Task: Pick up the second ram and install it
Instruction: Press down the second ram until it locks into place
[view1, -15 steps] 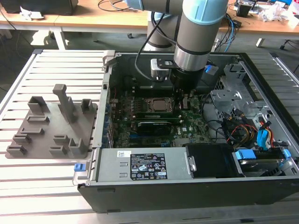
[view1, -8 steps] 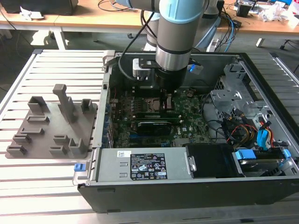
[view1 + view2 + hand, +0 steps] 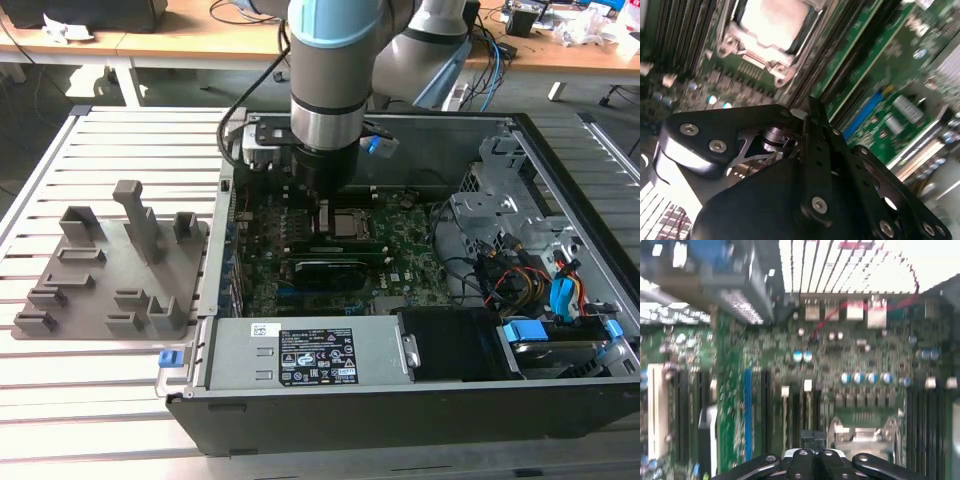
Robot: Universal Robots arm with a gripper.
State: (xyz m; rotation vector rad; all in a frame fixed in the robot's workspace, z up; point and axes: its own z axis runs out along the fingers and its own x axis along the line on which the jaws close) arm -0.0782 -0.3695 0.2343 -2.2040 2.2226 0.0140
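Observation:
My gripper (image 3: 322, 212) reaches down into the open computer case, low over the green motherboard (image 3: 400, 225) at one end of the CPU socket (image 3: 352, 222). In both wrist views its black fingers (image 3: 810, 107) meet, and nothing shows between the fingertips (image 3: 812, 439). They hover over the dark memory slots (image 3: 795, 410) beside the socket (image 3: 772, 25). A long narrow green strip (image 3: 857, 50) runs along those slots up toward the fingertips. I cannot tell whether it is the second ram seated there.
The grey plastic holder tray (image 3: 110, 270) lies on the slatted table at the exterior view's left, with nothing in it. The case walls (image 3: 300, 350), a drive bay with coloured cables (image 3: 540, 290) and a black card (image 3: 325, 270) hem in the board.

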